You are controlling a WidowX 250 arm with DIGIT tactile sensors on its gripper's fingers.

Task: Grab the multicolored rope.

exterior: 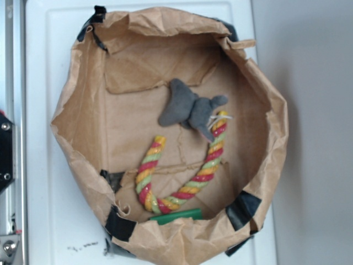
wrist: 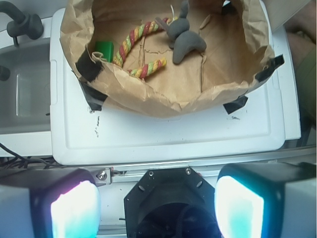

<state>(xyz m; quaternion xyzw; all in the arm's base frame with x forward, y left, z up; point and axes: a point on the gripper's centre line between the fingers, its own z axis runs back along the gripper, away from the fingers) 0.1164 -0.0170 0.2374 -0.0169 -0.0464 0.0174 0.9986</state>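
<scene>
Lies curled like a U inside the brown paper bin [exterior: 77, 110], the multicolored rope [exterior: 182, 193], red, yellow and light green. Sits low in the bin, near the bottom edge in the top view. One end pokes up free in the middle. Other end tucks under the grey plush elephant [exterior: 190, 107] and touches it. Right beside the bend of the rope, a short green stick [exterior: 176, 215], touching or almost touching.

Hangs well apart from the bin, the claw [wrist: 157, 203], out past the edge of the white surface [wrist: 163, 134]. Fingers [wrist: 74, 208] wide apart, nothing between them.

Could go wrong in a few ways. Could bump the tall crinkly paper wall on the way in and push the whole bin along. Could pinch the green stick too, if coming down on the bend. Could catch the elephant, if coming down on the far end. Could let the rope slide out, since thick and round and bendy. Safest spot, probably: the free arm of the U, away from stick and elephant.
</scene>
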